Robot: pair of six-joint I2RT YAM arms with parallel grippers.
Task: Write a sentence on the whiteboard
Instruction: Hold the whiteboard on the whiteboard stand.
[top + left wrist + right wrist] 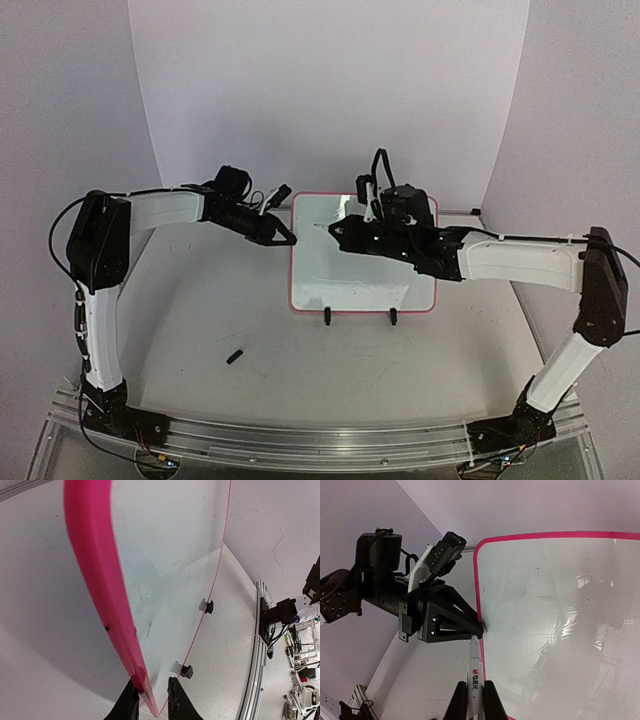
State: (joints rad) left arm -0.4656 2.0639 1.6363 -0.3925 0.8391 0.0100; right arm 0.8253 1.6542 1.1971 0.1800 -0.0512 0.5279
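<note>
I had the whiteboard (pixel 340 275) mid-table, between the two arms, propped on its two black clip feet (pixel 327 318) at the near edge, with a pink rim (pixel 90 555) all round. The left fingers (pixel 126 706) stood narrow, one on each side of the board's left rim. One finger touched the pink edge, but I could not tell whether both pressed on it, so I left the grip unconfirmed. The right fingers (pixel 456 705) were closed on a white marker (pixel 474 672) with M&G printed on the barrel, which pointed out ahead of them. The marker tip sat just beside the left rim, right at the left arm's fingertips. I could not tell whether it touched the board face. The right arm lay across the upper part of the board, coming from the right side. The board face was white with faint smears and reflections. A small black piece (pixel 235 356) lay on the table (pixel 200 320), well apart from the board, toward the near left.
</note>
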